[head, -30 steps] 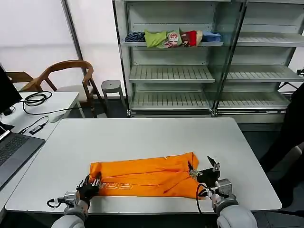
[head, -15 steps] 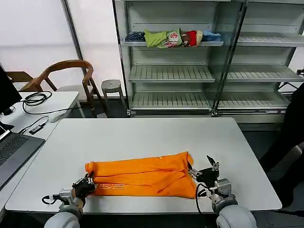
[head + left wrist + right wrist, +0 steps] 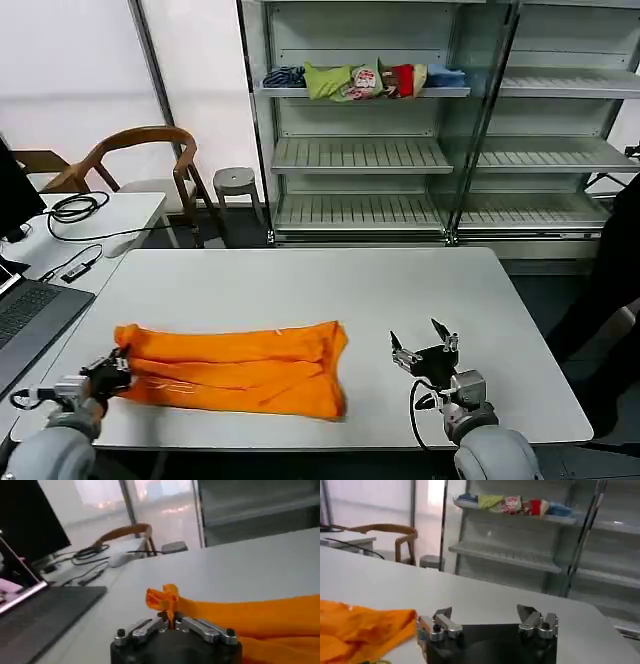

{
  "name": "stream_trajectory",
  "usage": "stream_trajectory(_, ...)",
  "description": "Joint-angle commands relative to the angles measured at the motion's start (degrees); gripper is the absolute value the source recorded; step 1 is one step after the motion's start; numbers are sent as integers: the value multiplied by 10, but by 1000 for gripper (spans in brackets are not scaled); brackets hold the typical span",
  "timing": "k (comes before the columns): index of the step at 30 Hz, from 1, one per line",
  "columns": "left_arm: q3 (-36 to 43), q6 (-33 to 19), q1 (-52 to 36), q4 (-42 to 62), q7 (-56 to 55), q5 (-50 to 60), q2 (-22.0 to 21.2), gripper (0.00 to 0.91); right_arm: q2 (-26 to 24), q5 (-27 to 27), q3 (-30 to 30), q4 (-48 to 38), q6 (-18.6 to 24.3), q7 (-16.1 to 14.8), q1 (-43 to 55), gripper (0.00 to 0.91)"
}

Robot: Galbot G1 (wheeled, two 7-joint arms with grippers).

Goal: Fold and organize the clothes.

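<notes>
Shirt [image 3: 235,368] slid toward your left since 0.5 s ago; left gripper [image 3: 112,372] pinches its corner (table [image 3: 300,290] edge), right gripper [image 3: 420,350] let go, jaws wide.

Bright, even daylight from the windows; soft shadows; both wrist views blurred, backgrounds hazy.

White table [image 3: 300,280]: orange T-shirt [image 3: 235,365] lying near front edge.
</notes>
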Motion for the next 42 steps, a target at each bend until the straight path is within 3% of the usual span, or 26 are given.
stream_trajectory(1, -105, 2, 19, 32, 48, 50, 84, 20, 1, 1, 2, -3, 6, -1, 3, 907)
stream_trajectory(6, -76, 9, 5, -22, 44, 46, 55, 20, 2, -1, 2, -4, 5, -1, 3, 907)
stream_trajectory(9, -45, 21, 9, -94, 43, 50, 16, 20, 1, -3, 7, -1, 3, 0, 1, 907)
stream_trajectory(20, 99, 49, 5, -212, 13, 51, -72, 20, 3, -18, 17, 5, -5, 4, -11, 907)
stream_trajectory(32, 210, 55, -52, -173, -37, 88, -154, 20, 1, -22, 32, 8, -13, 7, -13, 907)
stream_trajectory(42, 260, 60, -103, -141, -39, 106, -186, 20, 1, -23, 31, 11, -15, 8, -14, 907)
